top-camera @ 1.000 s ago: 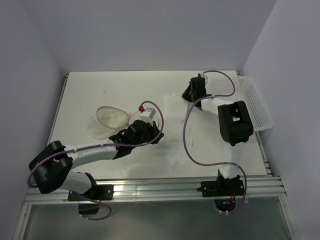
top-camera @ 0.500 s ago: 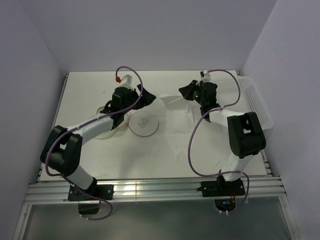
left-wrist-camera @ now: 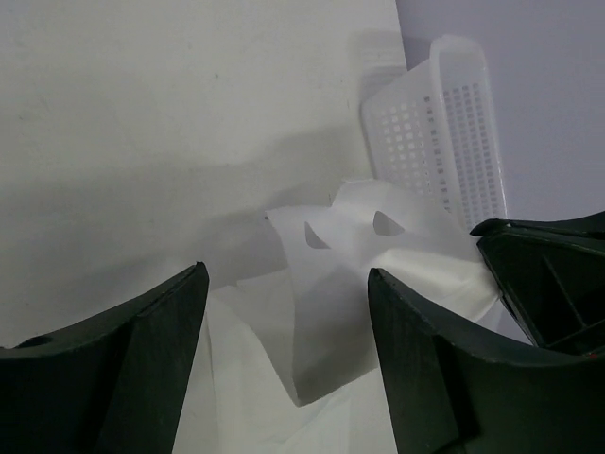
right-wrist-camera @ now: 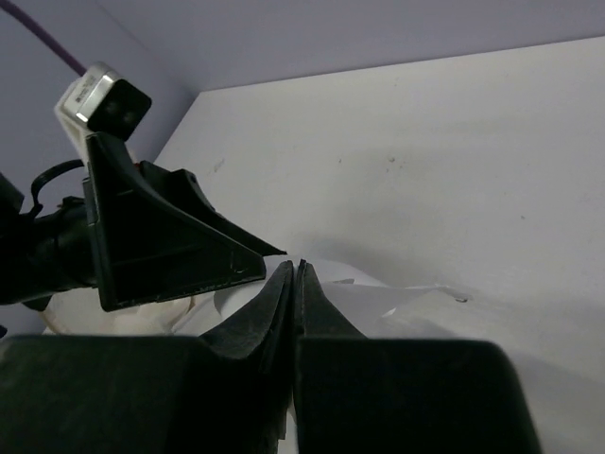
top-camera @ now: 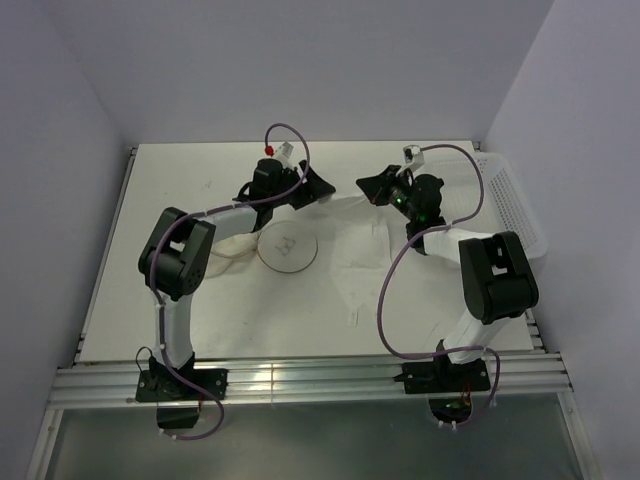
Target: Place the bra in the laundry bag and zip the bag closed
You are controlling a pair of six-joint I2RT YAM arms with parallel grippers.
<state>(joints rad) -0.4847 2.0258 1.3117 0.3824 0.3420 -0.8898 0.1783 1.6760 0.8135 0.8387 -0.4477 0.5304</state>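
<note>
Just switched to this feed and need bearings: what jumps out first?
Both arms meet at the far middle of the table: the right gripper, shut, holds the white bra up while the left gripper faces it, open. The laundry bag lies flat beside the left arm, bra symbol up.

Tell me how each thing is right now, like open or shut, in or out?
left gripper: open, holding nothing.
right gripper: shut on an edge of the bra.
bra: outside the bag, crumpled on the table, one edge lifted.
laundry bag: lying flat, printed face up, no bra in it; can't see its zip.
basket: at the table's right edge, nothing seen in it.
</note>
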